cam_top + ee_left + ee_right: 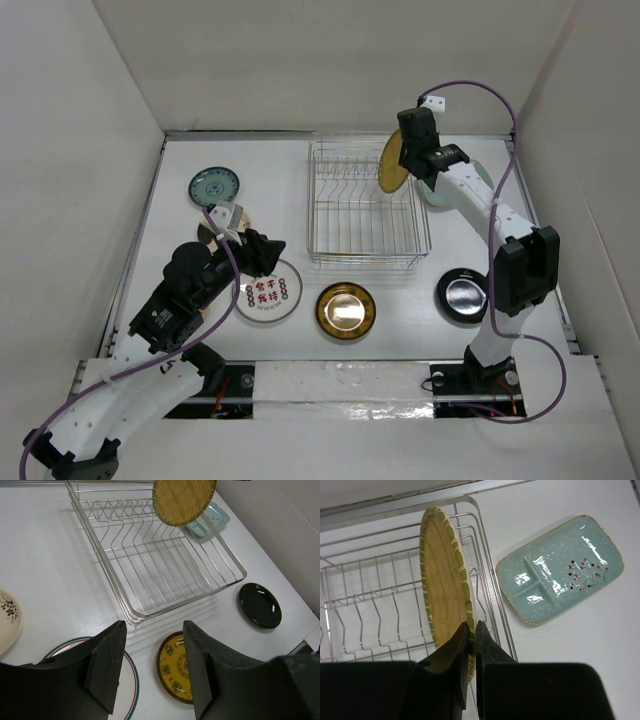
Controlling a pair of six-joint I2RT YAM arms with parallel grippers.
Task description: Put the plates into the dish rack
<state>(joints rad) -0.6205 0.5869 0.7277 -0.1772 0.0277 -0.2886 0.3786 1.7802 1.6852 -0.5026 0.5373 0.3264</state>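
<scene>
Jaws on my left gripper (154,629) are part open and empty above the round white plate with red characters (268,293). Further right, over the far right part of the silver wire dish rack (368,259), the round woven tan plate (445,580) hangs on edge, its rim pinched tight in my right gripper (471,629). It looks light, stiff and grippy, so a rim pinch should suit it.

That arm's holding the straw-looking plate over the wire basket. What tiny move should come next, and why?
Probably lower the woven plate straight down. The right arm's jaws pinch its rim, holding it upright above the dish rack's far right part, not yet among the tines; the slots beneath look free.
</scene>
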